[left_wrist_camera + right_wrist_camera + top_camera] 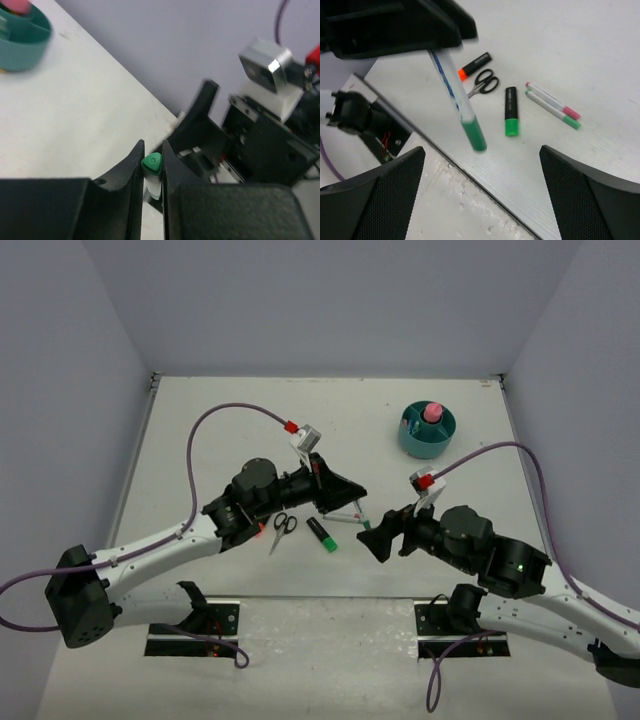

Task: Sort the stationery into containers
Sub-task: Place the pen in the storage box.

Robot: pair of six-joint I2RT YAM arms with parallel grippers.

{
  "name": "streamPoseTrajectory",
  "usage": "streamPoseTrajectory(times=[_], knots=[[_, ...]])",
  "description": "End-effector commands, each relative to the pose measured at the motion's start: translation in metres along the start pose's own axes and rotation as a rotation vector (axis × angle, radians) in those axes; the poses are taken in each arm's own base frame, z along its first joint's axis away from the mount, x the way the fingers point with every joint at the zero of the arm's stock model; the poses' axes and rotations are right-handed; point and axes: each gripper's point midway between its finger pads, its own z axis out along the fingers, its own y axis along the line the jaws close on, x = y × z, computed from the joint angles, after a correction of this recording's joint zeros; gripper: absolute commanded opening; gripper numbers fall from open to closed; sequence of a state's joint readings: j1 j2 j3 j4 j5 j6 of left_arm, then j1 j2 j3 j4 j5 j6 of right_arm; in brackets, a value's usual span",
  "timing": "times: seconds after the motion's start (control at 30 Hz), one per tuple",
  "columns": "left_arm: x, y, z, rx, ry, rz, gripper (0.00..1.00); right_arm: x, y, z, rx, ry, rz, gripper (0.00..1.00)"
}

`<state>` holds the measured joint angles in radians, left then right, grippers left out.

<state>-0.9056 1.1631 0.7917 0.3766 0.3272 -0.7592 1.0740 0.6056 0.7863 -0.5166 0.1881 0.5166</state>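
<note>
In the top view the left arm lies across the left half of the matte white surface (200, 430), and its black wrist hangs over the loose stationery. Below that wrist, from left to right, are a stubby black highlighter with an orange tip (479, 61), small black-handled scissors (283, 525) with slim metal blades, and a black highlighter with a green end (322, 533). They lie near one another, flat on the surface.

Just right of them, near the centre, the left gripper (350, 502) is narrow. Its two smooth black fingers press on either side of a thin white pen with a green cap (462, 110). The left wrist view shows the pen's green three-sided end pinched between them. The pen slants out of the gripper with its cap end lowest.

In the right wrist view, two thin white pens (552, 105), one pink-capped and one green-capped, lie side by side right of the green highlighter.

The right gripper (375, 535) faces the left one from the right and stands wide. Its fingers (385, 185) have a fine mesh texture, and the held pen's cap hangs between them touching neither.

At the upper right, well apart from the rest, stands the round teal plastic organizer (412, 443). A pink-capped glue stick (432, 412) stands upright inside it, though which compartment holds it cannot be made out.
</note>
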Motion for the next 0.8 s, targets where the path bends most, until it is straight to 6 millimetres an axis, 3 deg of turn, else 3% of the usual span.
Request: streamPoseTrajectory(times=[0.0,0.03,0.07,0.1,0.2,0.23,0.43,0.5,0.53,0.6,0.77], knots=[[-0.069,0.053,0.029,-0.343,-0.170,0.180,0.00,-0.027,-0.057,-0.037,0.325,-0.167,0.198,0.99],[-0.067,0.071,0.042,-0.399,-0.147,0.207,0.00,-0.026,-0.062,-0.044,0.344,-0.171,0.210,0.99],[-0.092,0.069,0.052,-0.425,-0.199,0.228,0.00,-0.030,-0.063,-0.052,0.338,-0.197,0.231,0.99],[-0.083,0.088,0.067,-0.464,-0.157,0.239,0.00,-0.029,-0.065,-0.056,0.338,-0.199,0.234,0.99],[-0.121,0.096,0.103,-0.491,-0.201,0.280,0.00,-0.028,-0.066,-0.071,0.315,-0.212,0.253,0.99],[-0.107,0.122,0.121,-0.532,-0.158,0.296,0.00,-0.030,-0.067,-0.079,0.302,-0.231,0.265,0.99],[-0.140,0.170,0.213,-0.523,-0.202,0.379,0.00,-0.023,-0.073,-0.111,0.253,-0.258,0.304,0.99],[-0.155,0.178,0.230,-0.515,-0.250,0.418,0.00,-0.017,-0.074,-0.116,0.234,-0.259,0.314,0.99],[-0.172,0.173,0.236,-0.508,-0.304,0.437,0.00,-0.015,-0.075,-0.117,0.230,-0.258,0.319,0.99],[-0.172,0.191,0.249,-0.508,-0.344,0.463,0.00,-0.010,-0.074,-0.119,0.208,-0.249,0.328,0.99],[-0.188,0.204,0.251,-0.505,-0.478,0.505,0.00,-0.008,-0.067,-0.123,0.160,-0.243,0.329,0.99]])
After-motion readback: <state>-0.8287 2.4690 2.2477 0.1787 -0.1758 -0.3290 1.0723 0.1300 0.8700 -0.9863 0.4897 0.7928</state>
